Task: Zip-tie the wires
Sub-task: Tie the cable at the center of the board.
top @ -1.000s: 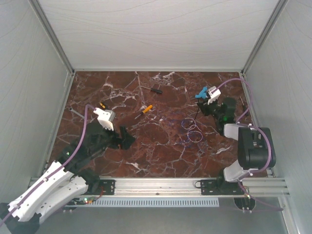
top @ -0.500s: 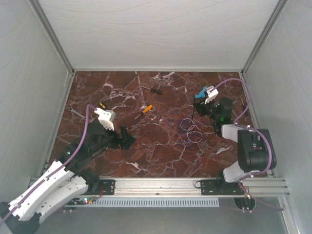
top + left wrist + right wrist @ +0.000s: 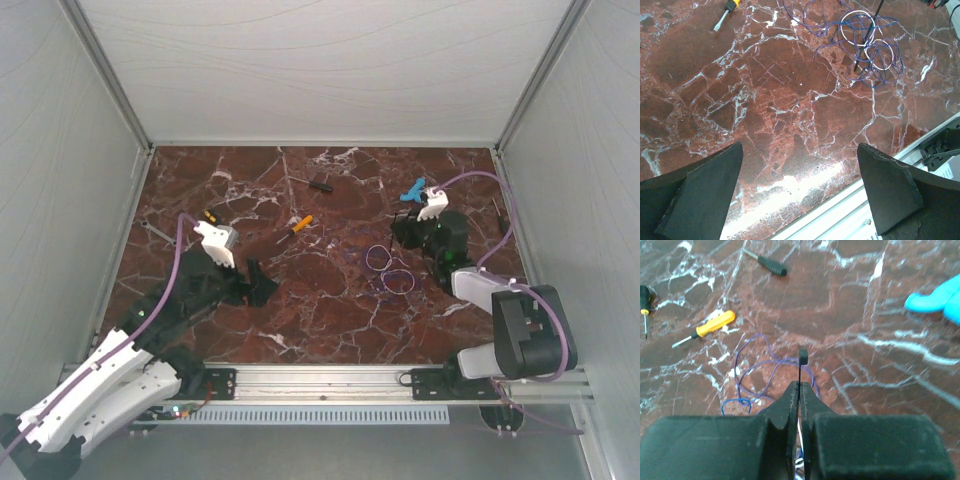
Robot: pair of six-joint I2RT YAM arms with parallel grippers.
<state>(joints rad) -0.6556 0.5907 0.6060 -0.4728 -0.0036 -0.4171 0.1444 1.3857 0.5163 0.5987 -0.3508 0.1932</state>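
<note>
- The wires (image 3: 388, 272) lie in thin purple-blue and whitish loops on the marble table (image 3: 330, 310), right of centre, at about seven o'clock from the right gripper (image 3: 402, 232).
- Right gripper's fingers are pressed together on a thin black zip tie (image 3: 801, 371); its square head stands just above the fingertips in the right wrist view, and the strap's lower end is hidden between the pads.
- In the left wrist view, a thin dark strap crosses the wire tangle (image 3: 865, 45); whether it touches the loops is unclear.
- Left gripper (image 3: 256, 283) hovers well apart from the wires, at their nine o'clock, fingers (image 3: 700, 197) spread wide with nothing between them.
- Orange-handled screwdriver (image 3: 298, 224) and black-handled screwdriver (image 3: 318, 184) lie toward twelve o'clock; the second is tiny from above.
- A blue object (image 3: 935, 300) is cut off at the right wrist view's edge; it can't be identified.
</note>
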